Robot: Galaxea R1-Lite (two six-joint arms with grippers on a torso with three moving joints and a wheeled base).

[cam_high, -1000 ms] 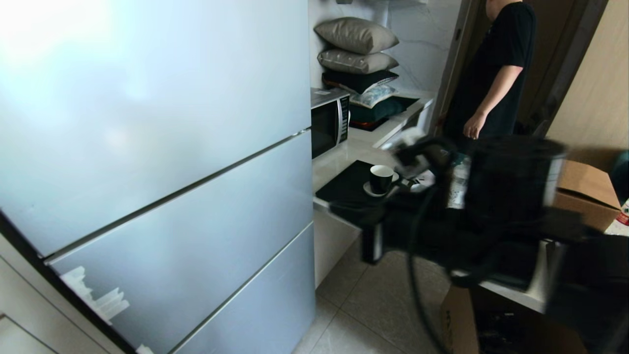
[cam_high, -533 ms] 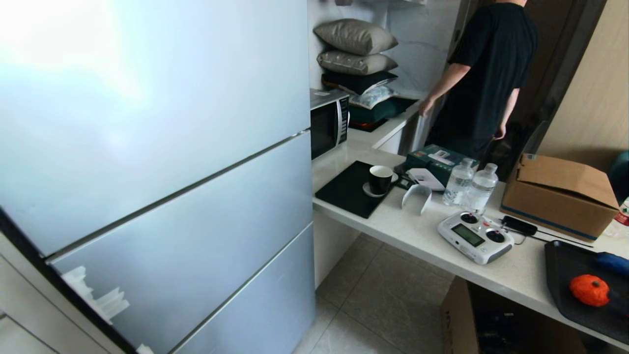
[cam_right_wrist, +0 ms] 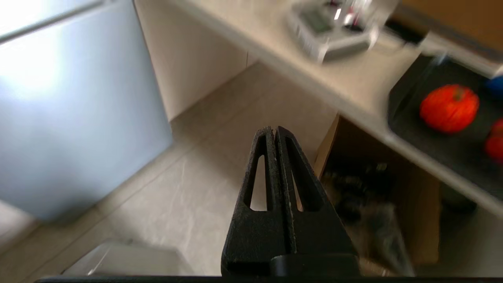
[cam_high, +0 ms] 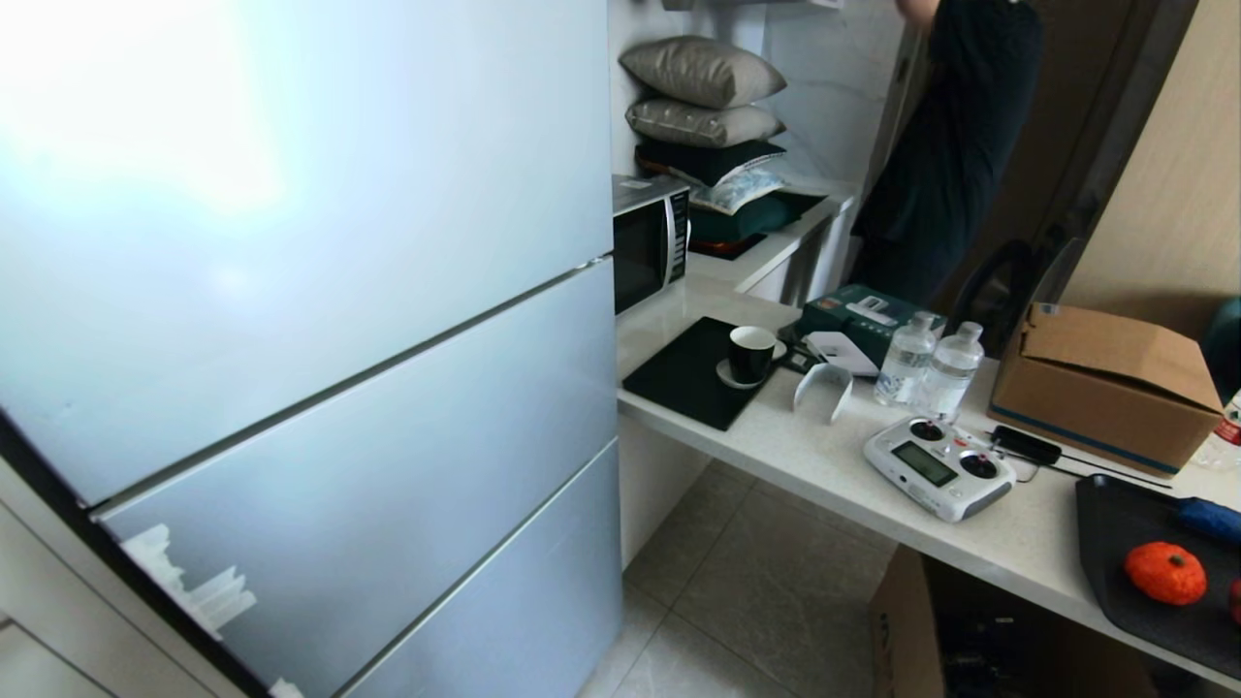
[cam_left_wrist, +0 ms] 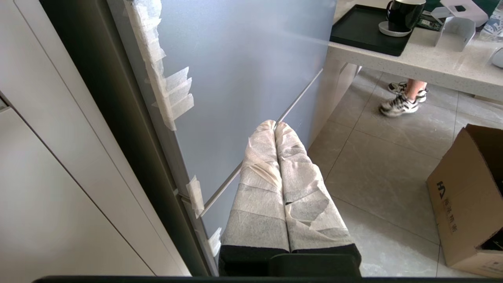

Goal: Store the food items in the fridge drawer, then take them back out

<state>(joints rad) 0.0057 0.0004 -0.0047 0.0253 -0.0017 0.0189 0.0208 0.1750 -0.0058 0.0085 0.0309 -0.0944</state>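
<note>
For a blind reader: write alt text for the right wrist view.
The right pincer, shut and empty, points down at a tiled floor. Beyond it, an orange pumpkin-like fruit and part of a red apple lie on a black tray on the pale counter. The closed grey-blue fridge stands on the other side.

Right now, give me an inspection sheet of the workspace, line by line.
Surface: pale counter beside the closed fridge.
Job's things: orange pumpkin and red apple on the black tray; fridge drawers shut.
Clutter: remote controller, two water bottles, black cup, cardboard box, microwave.
End effectors: left end effector shut, low by the fridge front; right end effector shut, above the floor.
Cables: black lead behind the controller.
Surroundings: person standing at the counter's far end.
</note>
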